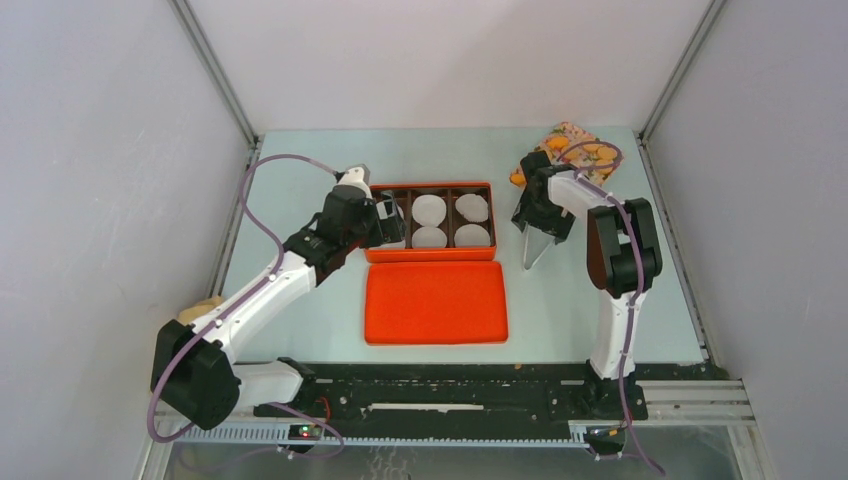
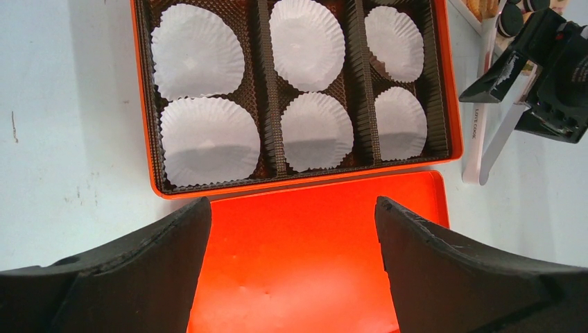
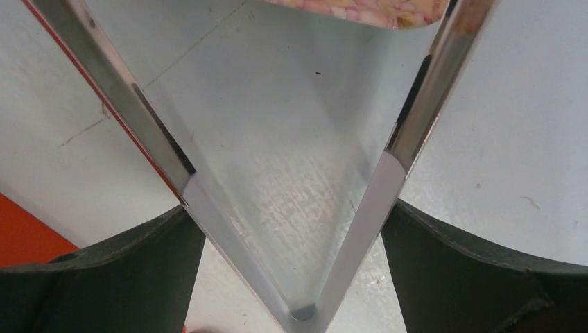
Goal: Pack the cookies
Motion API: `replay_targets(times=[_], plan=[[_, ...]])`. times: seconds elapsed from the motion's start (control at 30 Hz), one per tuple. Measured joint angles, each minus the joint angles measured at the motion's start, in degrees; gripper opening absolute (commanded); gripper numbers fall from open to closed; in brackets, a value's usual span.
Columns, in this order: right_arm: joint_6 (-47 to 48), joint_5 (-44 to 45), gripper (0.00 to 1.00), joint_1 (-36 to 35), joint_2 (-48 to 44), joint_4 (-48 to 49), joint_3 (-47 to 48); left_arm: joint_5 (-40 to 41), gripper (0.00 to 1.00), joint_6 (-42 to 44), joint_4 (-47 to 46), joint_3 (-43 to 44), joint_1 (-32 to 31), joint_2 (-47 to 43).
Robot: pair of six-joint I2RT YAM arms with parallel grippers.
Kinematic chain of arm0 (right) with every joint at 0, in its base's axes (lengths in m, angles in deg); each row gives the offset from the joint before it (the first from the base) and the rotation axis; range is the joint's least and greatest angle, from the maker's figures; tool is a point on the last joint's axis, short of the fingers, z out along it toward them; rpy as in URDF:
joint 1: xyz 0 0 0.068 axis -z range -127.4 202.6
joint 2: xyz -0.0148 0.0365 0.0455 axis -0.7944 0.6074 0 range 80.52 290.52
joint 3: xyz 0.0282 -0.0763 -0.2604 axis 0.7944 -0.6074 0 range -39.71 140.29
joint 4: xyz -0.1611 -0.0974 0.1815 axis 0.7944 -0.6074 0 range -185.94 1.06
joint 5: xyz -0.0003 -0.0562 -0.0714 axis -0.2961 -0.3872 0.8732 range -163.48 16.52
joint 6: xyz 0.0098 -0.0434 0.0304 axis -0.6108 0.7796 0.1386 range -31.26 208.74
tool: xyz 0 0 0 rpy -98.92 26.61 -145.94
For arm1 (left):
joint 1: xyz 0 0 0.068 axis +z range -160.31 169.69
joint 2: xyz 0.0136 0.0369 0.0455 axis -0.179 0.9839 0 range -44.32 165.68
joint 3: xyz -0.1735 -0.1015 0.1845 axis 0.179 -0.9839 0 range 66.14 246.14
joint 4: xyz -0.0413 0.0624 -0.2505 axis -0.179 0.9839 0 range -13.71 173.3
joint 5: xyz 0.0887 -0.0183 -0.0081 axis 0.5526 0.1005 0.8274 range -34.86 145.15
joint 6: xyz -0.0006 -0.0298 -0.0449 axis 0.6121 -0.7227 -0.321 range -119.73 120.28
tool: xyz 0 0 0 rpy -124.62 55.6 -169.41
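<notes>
The cookies [image 1: 590,153], orange and dark discs, lie on a floral plate [image 1: 572,132] at the back right; some show at the top right of the left wrist view as cookies [image 2: 512,16]. My right gripper [image 1: 540,222] [image 3: 291,236] hangs just in front of the plate, open around a pair of metal tongs [image 1: 534,252] [image 3: 409,132] whose arms splay wide between the fingers, with nothing between the tips. The left gripper [image 1: 396,222] [image 2: 292,236] stands open and empty over the left end of the orange box [image 1: 430,186].
The box [image 2: 454,104] holds a brown tray with several white paper liners [image 2: 197,52], no cookie in any. Its orange lid [image 1: 435,302] [image 2: 305,270] lies flat in front of it. A tan object [image 1: 200,308] sits by the left wall.
</notes>
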Motion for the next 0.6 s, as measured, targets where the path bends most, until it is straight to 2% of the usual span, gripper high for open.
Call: replay_targets(times=[0.17, 0.23, 0.43, 0.6], plan=[[2.97, 0.20, 0.91, 0.42, 1.57, -1.38, 1.99, 0.02, 0.92, -0.02, 0.02, 0.00, 0.00, 0.00], [3.52, 0.31, 0.81, 0.31, 1.57, -1.27, 1.99, 0.00, 0.92, -0.02, 0.02, 0.00, 0.00, -0.02], [4.26, 3.10, 0.58, -0.42, 1.51, -1.44, 1.62, -0.50, 0.92, -0.13, 0.00, 0.00, 0.00, 0.17], [4.26, 5.73, 0.55, -2.14, -0.98, 0.22, -2.36, -0.92, 0.92, -0.46, 0.00, -0.07, -0.02, 0.37]])
